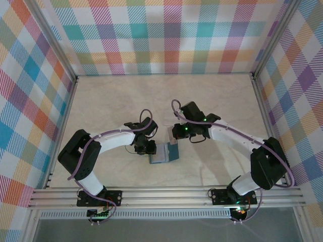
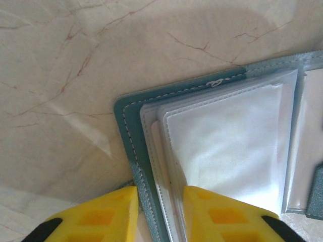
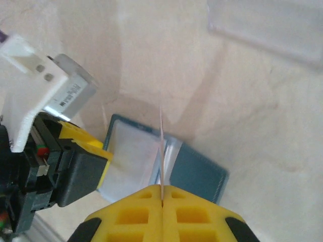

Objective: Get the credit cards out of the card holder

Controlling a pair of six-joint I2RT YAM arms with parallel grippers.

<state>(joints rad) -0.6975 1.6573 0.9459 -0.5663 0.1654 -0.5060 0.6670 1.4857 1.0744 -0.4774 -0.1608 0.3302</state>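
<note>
Pinching a credit card point(image 3: 161, 132), right gripper point(image 3: 162, 195) hovers over card holder point(image 3: 199, 172).

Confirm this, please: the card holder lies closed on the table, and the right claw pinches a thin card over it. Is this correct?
Not quite. The card holder lies open, not closed: the left wrist view shows its clear sleeves fanned out. As you say, it is on the table, and the right claw pinches a thin card over it.
</note>
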